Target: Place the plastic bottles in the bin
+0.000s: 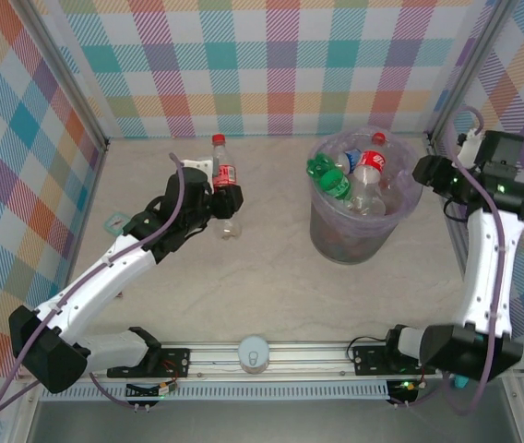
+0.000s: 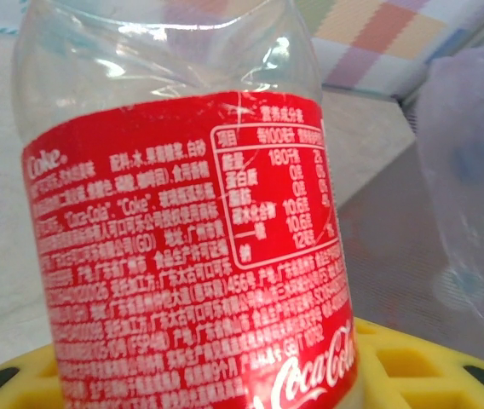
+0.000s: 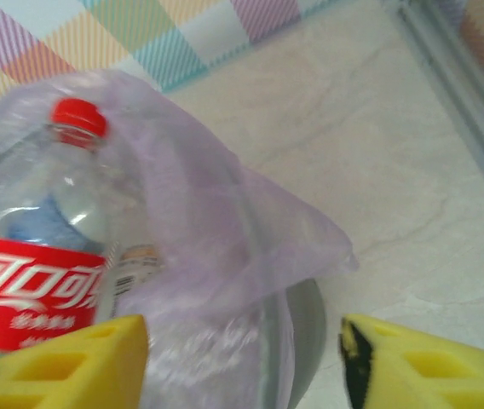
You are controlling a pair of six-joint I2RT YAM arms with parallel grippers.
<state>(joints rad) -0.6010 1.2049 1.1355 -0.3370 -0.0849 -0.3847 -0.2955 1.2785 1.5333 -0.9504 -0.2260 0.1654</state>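
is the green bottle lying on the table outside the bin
No, the green bottle lies inside the bin, beside a red-labelled bottle.

Left wrist: Coke bottle (image 2: 182, 247) cap and base cropped; bin (image 2: 472, 187) blurred at right. Right wrist: red-capped bottle (image 3: 42, 273) cut by left edge.

a robot test cell in a lab; pastel plaid cloth walls (image 1: 271, 65) hang on bare aluminium frame posts (image 1: 68, 88) around a beige marbled tabletop (image 1: 244, 286); two white-and-black robot arms (image 1: 105, 277) are bolted to a slotted aluminium rail (image 1: 317, 355) at its near edge
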